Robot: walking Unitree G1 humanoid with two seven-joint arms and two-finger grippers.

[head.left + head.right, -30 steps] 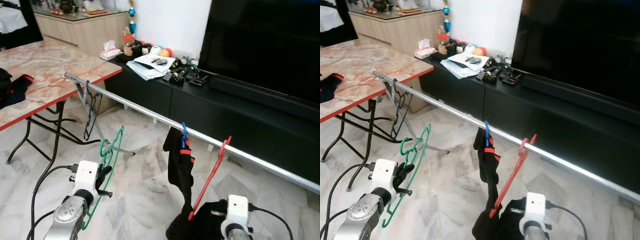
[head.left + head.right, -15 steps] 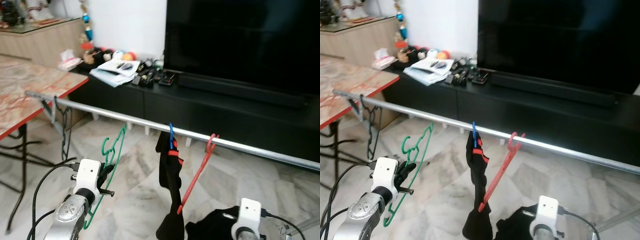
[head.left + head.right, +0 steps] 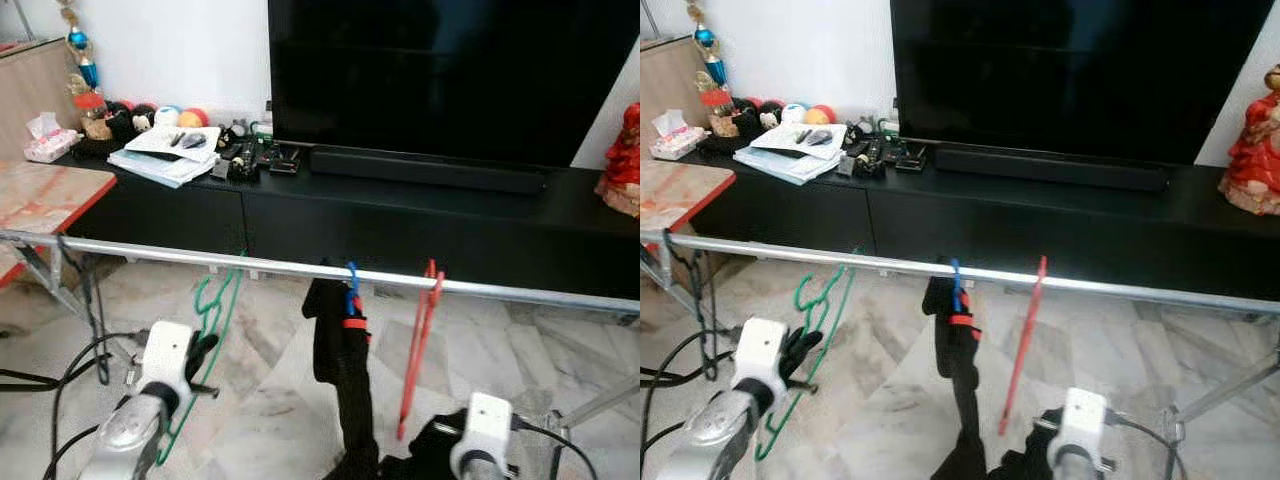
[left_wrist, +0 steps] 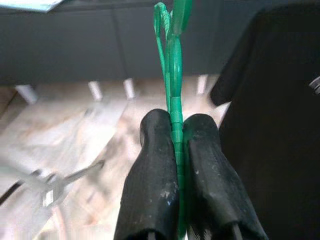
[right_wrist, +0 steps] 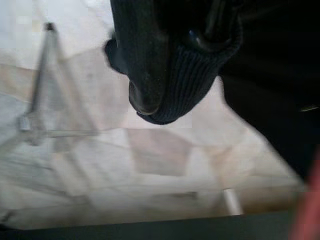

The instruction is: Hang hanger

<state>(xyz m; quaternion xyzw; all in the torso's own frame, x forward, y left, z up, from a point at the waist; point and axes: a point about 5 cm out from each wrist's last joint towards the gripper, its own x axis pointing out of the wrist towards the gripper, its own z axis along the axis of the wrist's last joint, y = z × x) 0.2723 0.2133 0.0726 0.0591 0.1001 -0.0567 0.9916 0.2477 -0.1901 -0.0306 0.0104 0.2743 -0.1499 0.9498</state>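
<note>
While clamped in the left tool (image 3: 203, 352), one green hanger (image 3: 222, 300); two hangers on the rail (image 3: 200, 260).

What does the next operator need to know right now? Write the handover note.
Left gripper: shut on the green hanger, held low in front of the rail, its hook just under the bar and not yet over it.
Right gripper: low at the right, shut on dark cloth.
Already on the rail: a blue hanger carrying a black garment, and a red hanger beside it.
Done: green hanger picked up and brought to the rail.
Left: lift the hook over the bar, probably left of the blue hanger, let it settle, release.
</note>
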